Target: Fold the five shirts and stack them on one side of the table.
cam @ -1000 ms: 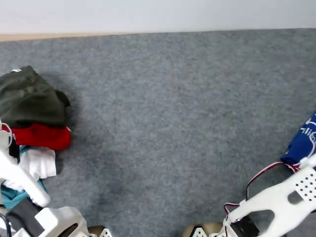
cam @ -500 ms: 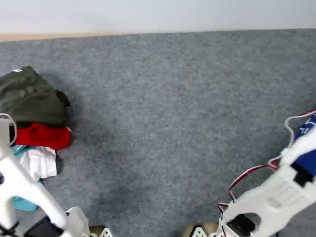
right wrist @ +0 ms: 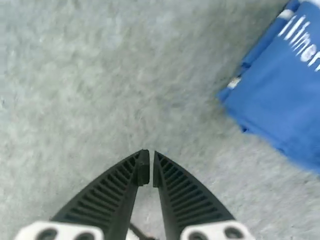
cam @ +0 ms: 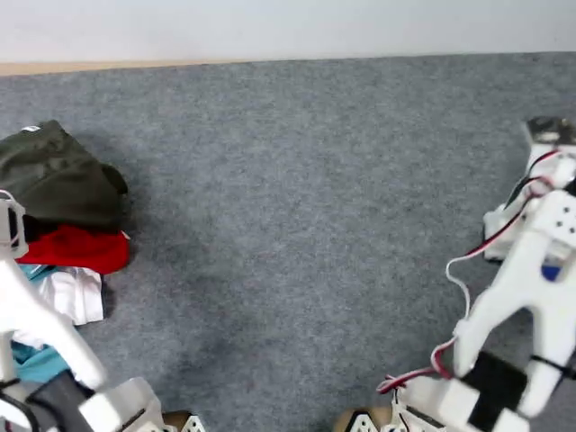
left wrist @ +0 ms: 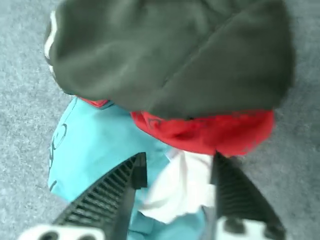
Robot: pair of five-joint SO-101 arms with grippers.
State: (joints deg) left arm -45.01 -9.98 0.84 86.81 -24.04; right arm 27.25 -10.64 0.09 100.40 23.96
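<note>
grey felt table (cam: 315, 180) below pale wall (cam: 270, 27)

Soft, even light covers the grey table (cam: 297, 180), bright in the high view and free of glare. The dark green shirt (cam: 54, 175) throws a faint, soft-edged shadow toward the table's middle (so the light probably comes from above its left edge). In the left wrist view this shirt's folds stay readable; the right wrist view shows the table paler.
</note>
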